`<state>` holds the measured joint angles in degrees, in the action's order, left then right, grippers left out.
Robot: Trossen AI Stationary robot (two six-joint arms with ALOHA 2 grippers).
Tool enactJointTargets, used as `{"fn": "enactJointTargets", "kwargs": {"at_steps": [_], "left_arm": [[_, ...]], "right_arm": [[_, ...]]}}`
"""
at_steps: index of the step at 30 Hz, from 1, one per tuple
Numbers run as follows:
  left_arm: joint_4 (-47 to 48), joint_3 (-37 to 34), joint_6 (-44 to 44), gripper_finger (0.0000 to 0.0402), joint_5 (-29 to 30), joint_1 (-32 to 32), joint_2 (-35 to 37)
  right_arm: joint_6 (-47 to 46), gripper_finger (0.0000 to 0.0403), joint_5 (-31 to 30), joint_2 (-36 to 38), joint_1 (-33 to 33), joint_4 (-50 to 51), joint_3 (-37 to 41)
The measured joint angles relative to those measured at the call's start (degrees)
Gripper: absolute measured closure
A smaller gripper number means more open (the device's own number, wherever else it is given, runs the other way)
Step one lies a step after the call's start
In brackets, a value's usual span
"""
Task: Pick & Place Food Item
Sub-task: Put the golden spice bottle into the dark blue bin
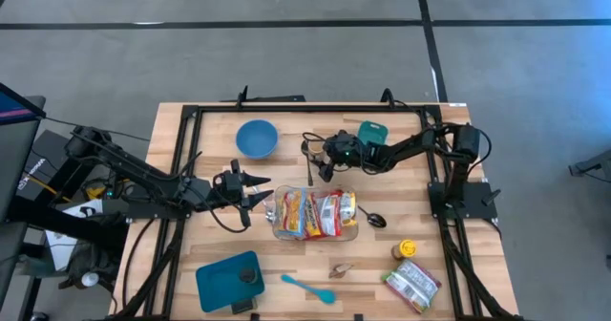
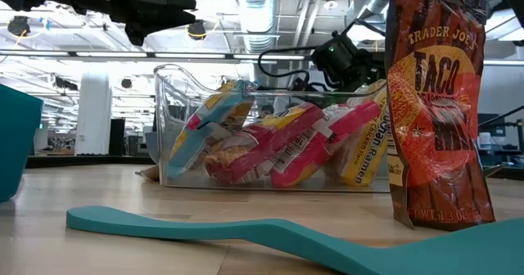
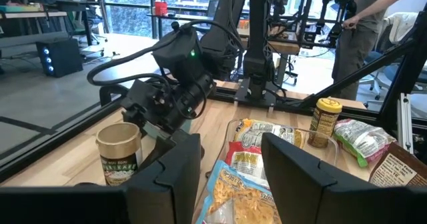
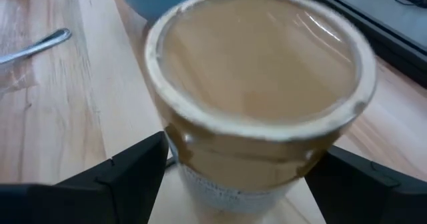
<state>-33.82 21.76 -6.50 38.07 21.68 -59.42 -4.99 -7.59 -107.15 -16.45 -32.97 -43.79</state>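
A tan cup (image 4: pixel 257 97) with a sealed lid stands upright on the table (image 1: pixel 210 245), also visible in the left wrist view as the cup (image 3: pixel 120 154). My right gripper (image 4: pixel 243 161) is open, with one finger on each side of the cup's lower wall; it sits at the table's middle, the right gripper (image 1: pixel 323 163). A clear container (image 1: pixel 315 214) holds several ramen packets. My left gripper (image 3: pixel 230 164) hovers open and empty at the container's left end, the left gripper (image 1: pixel 258 192). My right gripper comes at the cup slanting down from the table's right side, its fingers (image 4: pixel 137 174) flanking the cup's lower wall (image 4: pixel 200 184). I cannot tell whether they touch it. The cup stands on its base on the table.
A blue bowl (image 1: pixel 256 138) and a teal lid (image 1: pixel 372 130) lie at the far side. A spoon (image 1: pixel 372 218) lies right of the container. A teal tray (image 1: pixel 229 281), teal spatula (image 1: pixel 307 288), yellow jar (image 1: pixel 408 249), green packet (image 1: pixel 412 285) and taco bag (image 2: pixel 438 103) occupy the near side.
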Motion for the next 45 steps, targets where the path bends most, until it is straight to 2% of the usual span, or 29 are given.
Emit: {"fn": "enactJointTargets", "kwargs": {"at_steps": [7,18,28,41,45], "left_arm": [[0.0,0.0,0.0,0.0247,0.0,0.0,0.0],[0.8,0.0,-0.1,0.0247,0.0,0.0,0.0],[0.9,0.0,-0.4,0.0247,0.0,0.0,0.0],[0.9,0.0,-0.4,0.0247,0.0,0.0,0.0],[0.9,0.0,-0.4,0.0247,0.0,0.0,0.0]], "right_arm": [[-0.6,0.0078,-0.4,-0.1,0.0,-0.2,0.0],[-1.3,0.0079,-1.5,-7.6,0.3,-8.4,-0.1],[-1.0,0.0100,-1.5,-7.5,-0.6,-10.4,-0.1],[-1.1,0.0102,-1.5,-7.5,-0.5,-10.4,-0.1],[-1.7,0.0117,-1.5,-7.5,-0.5,-10.4,-0.1]]}}
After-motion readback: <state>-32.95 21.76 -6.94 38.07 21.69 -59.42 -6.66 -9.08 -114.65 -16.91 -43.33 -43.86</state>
